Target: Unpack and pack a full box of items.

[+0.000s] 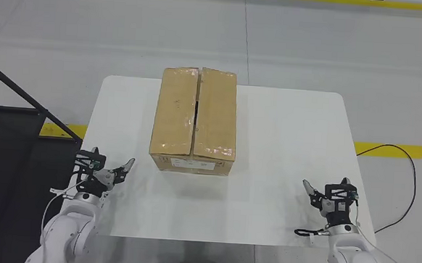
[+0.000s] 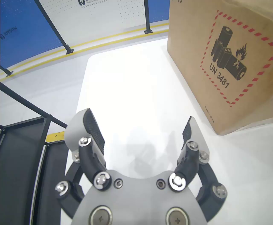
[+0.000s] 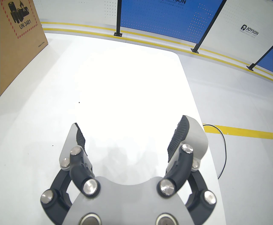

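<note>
Cardboard, brown and shut: one box (image 1: 195,120) stands mid-width on the white counter (image 1: 289,158), toward its far edge. In the top view its two top flaps (image 1: 176,115) meet at a lengthwise seam. Each wrist view adds a side wall of the box bearing a red-dashed battery warning label (image 2: 230,61). Two hands hover over the counter's near corners, well apart from the box: the left hand (image 1: 111,162) and the right hand (image 1: 327,188), both released wide and holding nothing. Around the counter lies grey floor (image 1: 347,45) with yellow lines (image 1: 399,150). Blue and white panels (image 2: 21,32) on black posts stand behind.
</note>
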You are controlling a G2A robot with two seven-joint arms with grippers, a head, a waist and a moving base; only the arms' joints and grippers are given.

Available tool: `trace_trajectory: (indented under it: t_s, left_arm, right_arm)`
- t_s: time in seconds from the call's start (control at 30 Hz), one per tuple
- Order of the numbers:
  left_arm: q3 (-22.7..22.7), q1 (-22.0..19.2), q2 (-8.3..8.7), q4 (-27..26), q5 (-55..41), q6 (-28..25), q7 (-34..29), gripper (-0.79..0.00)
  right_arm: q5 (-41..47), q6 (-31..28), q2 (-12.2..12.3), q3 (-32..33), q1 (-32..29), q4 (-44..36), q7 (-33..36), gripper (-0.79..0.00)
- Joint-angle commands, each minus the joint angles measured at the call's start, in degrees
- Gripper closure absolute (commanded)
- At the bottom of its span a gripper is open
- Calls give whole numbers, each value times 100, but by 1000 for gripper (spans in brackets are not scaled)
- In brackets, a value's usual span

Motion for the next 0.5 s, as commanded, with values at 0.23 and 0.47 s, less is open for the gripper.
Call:
trace_trajectory:
  t_s: [0.23,0.47]
  left_arm:
    - [2,-3,-1,-9,-14,-17,20,-785]
    - [-60,25,-22,51,-291,-235,372,-785]
  right_arm:
    - [0,0,0,0,0,0,0,-785]
    - [14,-29,-3,-5,10,-17,-27,-785]
